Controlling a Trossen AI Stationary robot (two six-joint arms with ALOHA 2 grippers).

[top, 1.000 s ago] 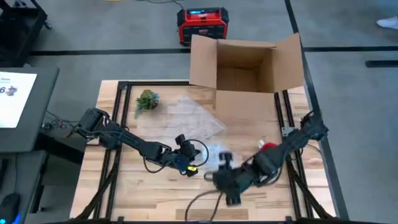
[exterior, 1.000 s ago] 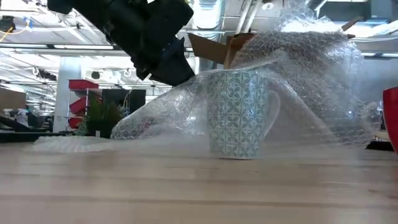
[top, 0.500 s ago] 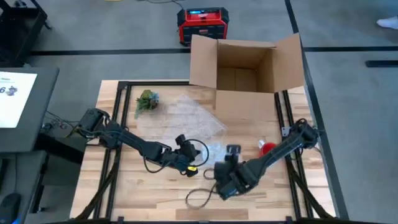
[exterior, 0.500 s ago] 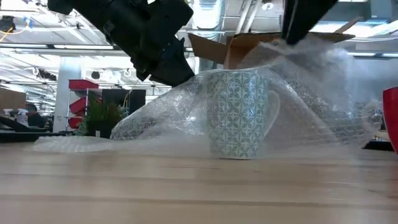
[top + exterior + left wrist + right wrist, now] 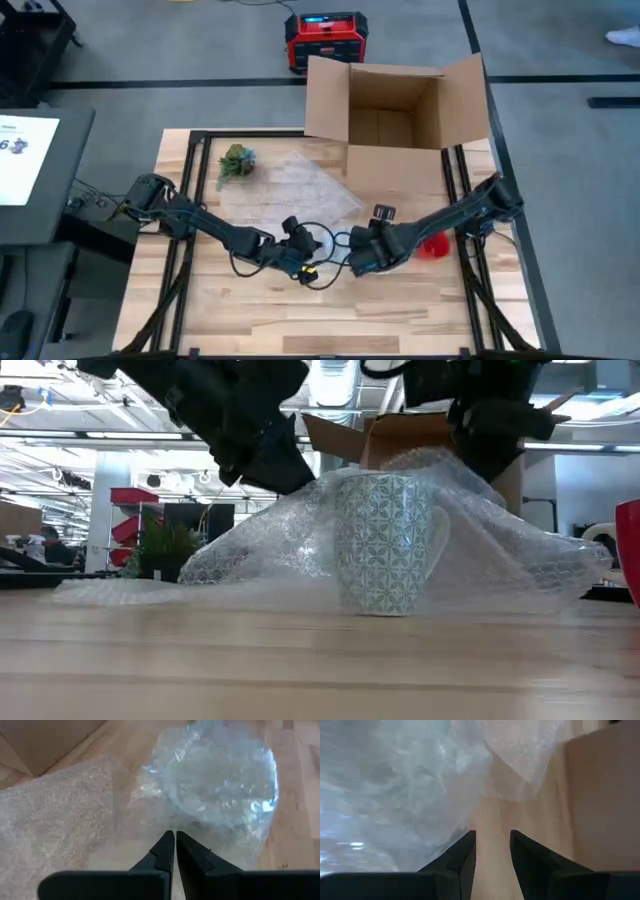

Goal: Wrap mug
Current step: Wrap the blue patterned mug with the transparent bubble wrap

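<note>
A white mug with a green pattern (image 5: 385, 540) stands upright on the wooden table (image 5: 300, 660), draped in clear bubble wrap (image 5: 270, 540). In the high view the wrap (image 5: 310, 185) spreads from the mug toward the far edge. My left gripper (image 5: 175, 837) is shut just left of the mug, up at rim height (image 5: 285, 465). Right of the mug, my right gripper (image 5: 492, 847) is open above the wrap (image 5: 490, 430), with wrap beside one finger and bare table in the gap. My left gripper is shut on the bubble wrap (image 5: 175, 827) at the fingertips, beside the mug's left side; edge or fold, I cannot tell. The fingers slant down from the table's left. The wrap runs from there over the mug's rim (image 5: 345, 478) and slopes down to the table.
An open cardboard box (image 5: 395, 110) stands at the far edge. A small green plant (image 5: 236, 160) sits at the far left. A red object (image 5: 435, 245) stands to the right of the mug, close to my right arm. Black cables loop near the grippers.
My right gripper has swung up from near the front edge toward the far edge, ending beside the mug. The right part of the wrap, which stood high above the mug, has dropped and now drapes low over the mug's right side. The mug has stayed put.
</note>
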